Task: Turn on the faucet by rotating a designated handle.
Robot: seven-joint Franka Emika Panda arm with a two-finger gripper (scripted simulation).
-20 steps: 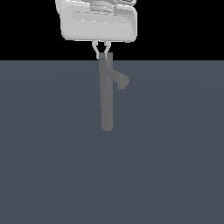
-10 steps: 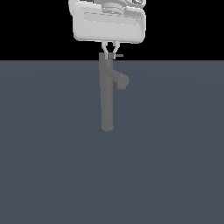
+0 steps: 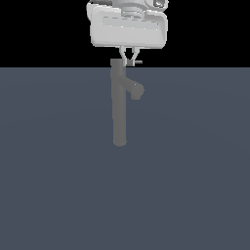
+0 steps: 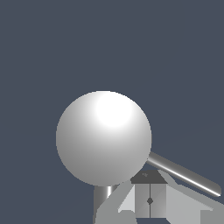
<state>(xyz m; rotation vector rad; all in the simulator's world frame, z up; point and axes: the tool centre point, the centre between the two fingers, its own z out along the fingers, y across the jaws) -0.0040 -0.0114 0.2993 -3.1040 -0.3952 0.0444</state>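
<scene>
The faucet [image 3: 119, 112] is a dull-grey upright column with a stubby spout [image 3: 136, 91] angled toward the exterior view's right. Its thin light-grey handle [image 3: 138, 62] sticks out sideways from the top cap toward that same side. My gripper [image 3: 128, 61] hangs straight down over the top of the column, fingers pinched together into a point, with the tips right at the handle's base. In the wrist view the round cap [image 4: 103, 138] fills the middle, the handle [image 4: 183, 176] runs off from its edge, and my shut gripper [image 4: 149, 183] sits against the rod's inner end, holding nothing.
A flat dark blue-grey floor [image 3: 195, 185] surrounds the faucet on all sides. Black background lies behind my wrist body [image 3: 128, 28].
My gripper has shifted steadily toward the exterior view's right. The handle, unseen at first, now pokes out on the right of the fingertips.
</scene>
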